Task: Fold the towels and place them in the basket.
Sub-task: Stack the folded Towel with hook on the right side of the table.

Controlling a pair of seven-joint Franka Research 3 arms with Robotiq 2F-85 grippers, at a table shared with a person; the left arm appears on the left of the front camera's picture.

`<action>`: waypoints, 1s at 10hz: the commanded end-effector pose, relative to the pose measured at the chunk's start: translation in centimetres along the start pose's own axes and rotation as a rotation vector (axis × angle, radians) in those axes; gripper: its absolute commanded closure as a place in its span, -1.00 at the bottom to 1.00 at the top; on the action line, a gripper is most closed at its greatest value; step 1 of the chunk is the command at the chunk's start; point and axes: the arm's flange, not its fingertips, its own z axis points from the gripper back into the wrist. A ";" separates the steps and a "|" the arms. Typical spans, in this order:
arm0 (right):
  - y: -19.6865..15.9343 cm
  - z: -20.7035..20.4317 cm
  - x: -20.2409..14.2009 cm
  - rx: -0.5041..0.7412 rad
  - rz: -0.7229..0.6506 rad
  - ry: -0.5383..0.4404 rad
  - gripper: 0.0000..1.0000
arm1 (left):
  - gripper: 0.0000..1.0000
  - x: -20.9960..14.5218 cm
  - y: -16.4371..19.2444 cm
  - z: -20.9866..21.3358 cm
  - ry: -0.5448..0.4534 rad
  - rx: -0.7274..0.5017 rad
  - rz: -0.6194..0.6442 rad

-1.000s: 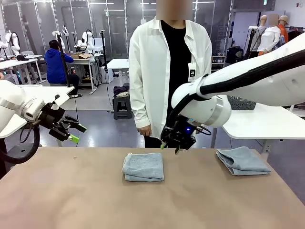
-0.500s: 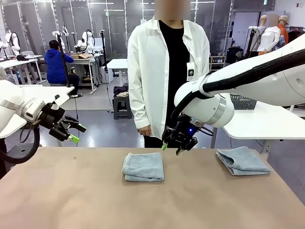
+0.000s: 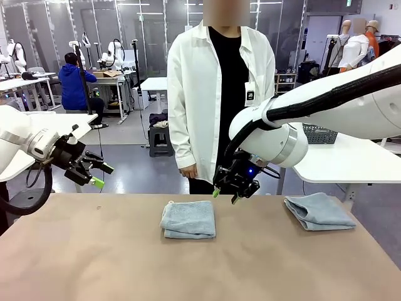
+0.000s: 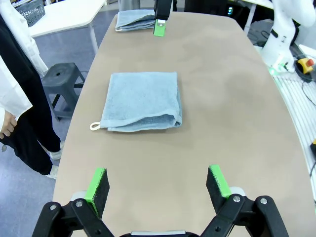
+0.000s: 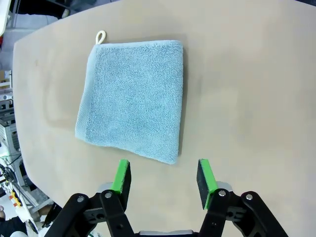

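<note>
Hovering right end effector (image 3: 224,195), fingers apart, empty, beside folded towel's (image 3: 188,219) far edge.

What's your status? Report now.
Left gripper open, empty. Right gripper open above middle towel. Second towel right. Nothing in the way.

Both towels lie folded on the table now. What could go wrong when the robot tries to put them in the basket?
The right claw hangs open above the middle towel; a pinch on only the top layer might let it unfold. The basket sits on a separate white table, possibly a far reach. The person stands close behind the right claw, so a swing could brush them.
</note>
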 end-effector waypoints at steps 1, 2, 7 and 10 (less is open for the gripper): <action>0.1 -0.1 0.2 -0.002 -0.010 -0.010 -0.36 | -1.00 0.1 -0.1 0.1 0.000 0.001 -0.002; 0.1 -0.1 0.2 -0.002 -0.010 -0.010 -0.36 | -1.00 0.1 -0.1 0.1 0.000 0.001 -0.002; 1.1 -4.1 1.3 -0.006 -0.094 -0.042 -0.37 | -1.00 0.1 -0.1 0.1 0.000 0.001 -0.002; 1.3 -8.2 2.3 -0.015 -0.127 -0.055 -0.37 | -1.00 0.1 -0.1 0.1 0.000 0.001 -0.002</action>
